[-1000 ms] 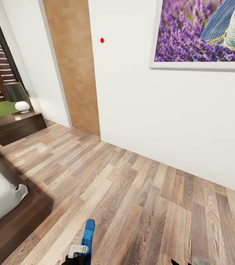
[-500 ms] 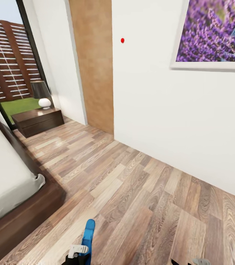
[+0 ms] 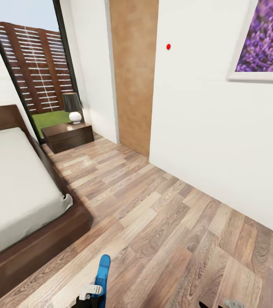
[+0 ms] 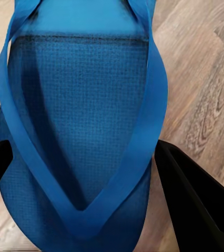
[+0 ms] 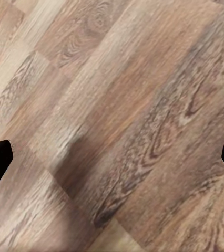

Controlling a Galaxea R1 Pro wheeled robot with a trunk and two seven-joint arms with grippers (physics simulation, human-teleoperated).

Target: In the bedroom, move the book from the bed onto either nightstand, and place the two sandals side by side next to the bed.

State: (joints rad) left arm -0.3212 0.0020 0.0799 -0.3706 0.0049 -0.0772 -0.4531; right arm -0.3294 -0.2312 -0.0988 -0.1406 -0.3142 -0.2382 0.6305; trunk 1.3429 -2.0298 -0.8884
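Camera swing is the big change here: over the last second the head view has panned left, so the bed (image 3: 16, 192) now fills the 9 o'clock side, its headboard (image 3: 1, 119) has come into frame, and the purple picture (image 3: 265, 42) has slid off toward 2 o'clock. That's the robot turning, not the furniture moving. The nightstand (image 3: 68, 136) with its lamp (image 3: 73, 107) now sits at about 11 o'clock, just beside the bed's head end by the window (image 3: 29, 68). For the task I'd read it as lining up on the bedside strip of floor (image 3: 153, 222) to drop a sandal. The left end effector (image 4: 91, 157) is clamped on one blue sandal (image 4: 80, 105), fingers on either edge of the sole; the head view has that sandal (image 3: 103, 273) poking up at 6 o'clock. The right end effector (image 5: 112, 157) is spread wide over bare planks with nothing in it. Containers: just the nightstand's closed drawers, contents not visible. No book on the visible stretch of mattress.
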